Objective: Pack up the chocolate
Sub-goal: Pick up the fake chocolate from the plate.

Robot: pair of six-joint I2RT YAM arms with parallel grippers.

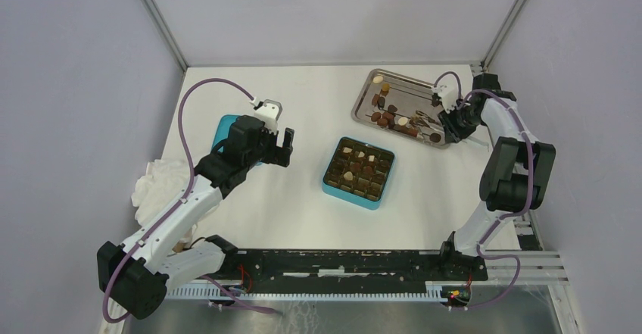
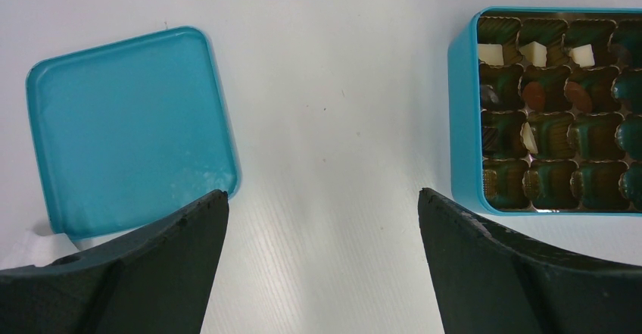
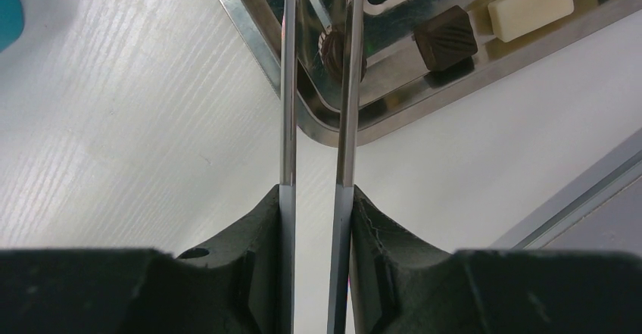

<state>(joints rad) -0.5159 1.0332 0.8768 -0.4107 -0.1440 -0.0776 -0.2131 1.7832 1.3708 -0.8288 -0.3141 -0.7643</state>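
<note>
Both arms on my rig are built alike: the left arm (image 1: 178,209) and the right arm (image 1: 475,228) have white shell links with chunky black joint housings between them. A purple cable (image 1: 216,82) loops along each one up to the wrist. Each wrist carries a small camera block, white and grey on the left (image 1: 266,109) and white on the right (image 1: 447,88). The left pincer (image 2: 322,193) has matte black, wedge-shaped fingers (image 2: 151,273) with a slightly grainy finish. The right pincer (image 3: 316,190) is the same black stuff, with a small round hole (image 3: 193,253) in one finger. The bases sit on a scuffed black rail (image 1: 341,262).
</note>
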